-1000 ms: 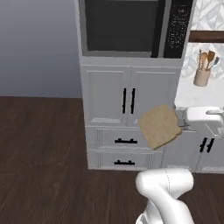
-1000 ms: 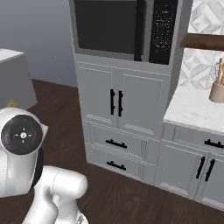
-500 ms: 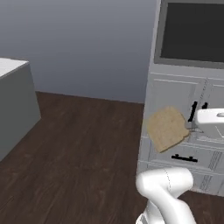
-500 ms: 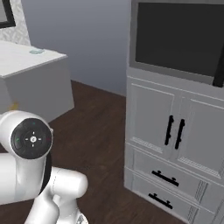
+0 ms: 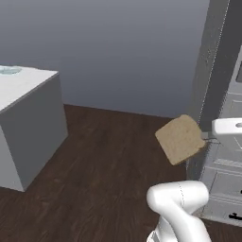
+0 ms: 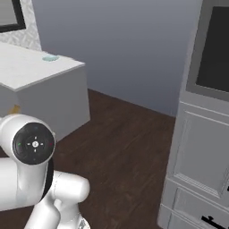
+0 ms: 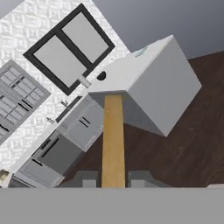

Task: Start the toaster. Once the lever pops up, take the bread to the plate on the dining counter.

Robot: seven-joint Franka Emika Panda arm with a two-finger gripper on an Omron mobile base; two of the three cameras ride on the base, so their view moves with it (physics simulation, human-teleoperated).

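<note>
My gripper (image 5: pixel 207 136) is shut on the bread (image 5: pixel 181 139), a tan slice held up in the air beside the tall cabinet. In the hand view the bread (image 7: pixel 113 135) shows edge-on between my fingertips (image 7: pixel 85 179), with the gripper (image 7: pixel 113 180) closed on its lower end. The dining counter (image 5: pixel 33 111) stands at the left across the floor, white-topped with grey sides. The pale blue-green plate (image 5: pixel 9 71) lies on its top near the far edge. It also appears as the plate (image 6: pixel 50 58) on the counter (image 6: pixel 53 96), and as the plate (image 7: pixel 140 52) in the hand view. The toaster is out of view.
A tall grey cabinet (image 5: pixel 222 108) with a built-in oven (image 6: pixel 212 53) stands close at the right. Dark wood floor (image 5: pixel 104 156) stretches between it and the dining counter. Behind is a plain grey wall. The hand view shows a black-framed window (image 7: pixel 70 48) and grey drawers (image 7: pixel 65 140).
The whole picture has swung left: the cabinet has slid to the right edge and the dining counter with the plate has come into view. The bread stays in my gripper.
</note>
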